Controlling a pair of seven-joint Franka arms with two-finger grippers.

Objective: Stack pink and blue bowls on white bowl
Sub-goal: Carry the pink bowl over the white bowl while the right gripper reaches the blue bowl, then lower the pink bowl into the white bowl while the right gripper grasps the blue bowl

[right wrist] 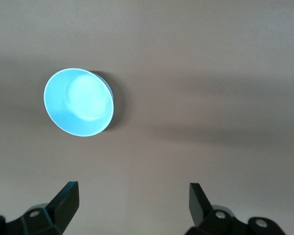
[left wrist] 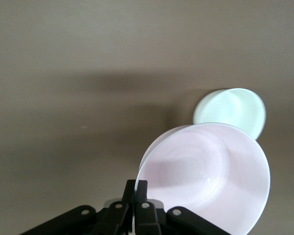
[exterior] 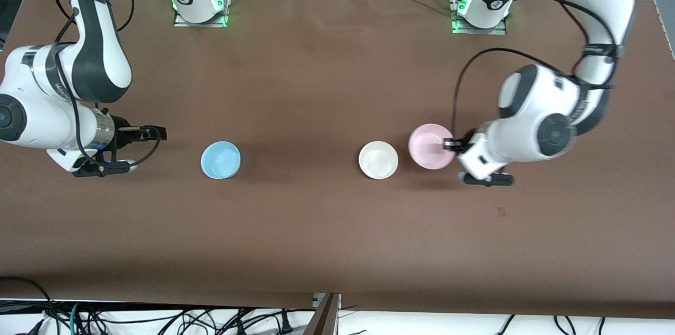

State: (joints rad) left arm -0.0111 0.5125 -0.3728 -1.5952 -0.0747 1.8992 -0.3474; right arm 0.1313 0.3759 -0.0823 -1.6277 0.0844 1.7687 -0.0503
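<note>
So your left tool (exterior: 451, 144) is clamped tight on the rim of the pink bowl (exterior: 430, 145), pinching the edge on the side toward the left arm's end of the counter (exterior: 327, 229). In the left wrist view you can see the two fingers (left wrist: 135, 193) squeezed together on that rim, with the pink bowl (left wrist: 206, 176) tipped a bit and its shadow on the brown surface below, so it looks lifted rather than sitting flat. The white bowl (exterior: 378, 160) sits upright on the counter just beside the pink one, on the side away from your left tool, and a touch nearer the front camera; from the wrist camera the white bowl (left wrist: 230, 111) peeks out past the pink rim. You can tell from the front view that the two rims don't touch, there's a small gap between them. Your right tool (exterior: 141, 149) is wide open and holding nothing, hovering high over the counter toward the right arm's end. The blue bowl (exterior: 221, 160) sits upright by itself ahead of those open fingers, apart from them, roughly in line with the white bowl and well apart from it. In the right wrist view you've got both fingertips (right wrist: 68, 196) spread wide with the blue bowl (right wrist: 78, 102) out in front, off to one finger's side rather than centred in the gap.
</note>
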